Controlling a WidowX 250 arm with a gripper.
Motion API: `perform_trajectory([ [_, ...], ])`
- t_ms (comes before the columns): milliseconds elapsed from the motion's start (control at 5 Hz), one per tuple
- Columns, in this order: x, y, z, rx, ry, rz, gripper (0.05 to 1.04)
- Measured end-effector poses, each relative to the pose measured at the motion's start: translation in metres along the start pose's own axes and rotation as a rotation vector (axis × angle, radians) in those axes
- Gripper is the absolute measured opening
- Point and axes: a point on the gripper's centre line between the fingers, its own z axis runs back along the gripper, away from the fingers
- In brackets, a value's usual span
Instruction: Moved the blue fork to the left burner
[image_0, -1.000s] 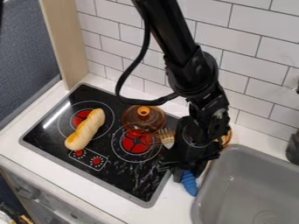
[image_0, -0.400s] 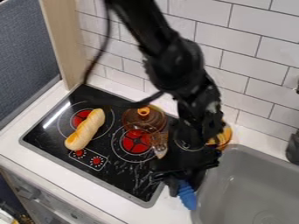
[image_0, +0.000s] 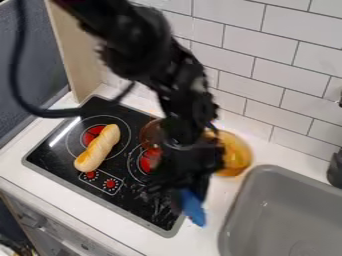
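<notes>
Black arm — loose black cable

Passage: strip of stovetop (image_0: 123, 159) between bread loaf (image_0: 98, 148) and right burner (image_0: 146, 163). Obstacles: bread loaf, slantwise over part of left burner (image_0: 89, 135); amber glass vessel (image_0: 150, 134), partly hidden; orange bowl (image_0: 235, 154), near tiled wall (image_0: 287, 110).

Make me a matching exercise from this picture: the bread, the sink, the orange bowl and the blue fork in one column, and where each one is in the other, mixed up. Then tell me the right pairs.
Things
1. Bread
2. Sink
3. Orange bowl
4. Blue fork

Places
A. At the back of the counter, near the tiled wall
B. In the pincer
C. Partly over the left burner
D. On the right side, let into the counter

Right pairs: 1-C, 2-D, 3-A, 4-B
</notes>
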Motion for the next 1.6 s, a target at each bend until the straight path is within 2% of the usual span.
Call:
perform_trajectory([
  [200,0.017,0.01,0.01,-0.02,-0.01,0.06,0.422],
  [600,0.048,0.027,0.021,-0.056,0.002,0.188,0.422],
  [800,0.051,0.032,0.013,-0.041,0.021,0.182,0.422],
  [1000,0.053,0.034,0.004,-0.049,0.059,0.229,0.422],
  [1200,0.056,0.029,-0.014,-0.036,0.127,0.223,0.422],
  [1600,0.08,0.034,-0.033,0.017,0.153,0.268,0.422],
])
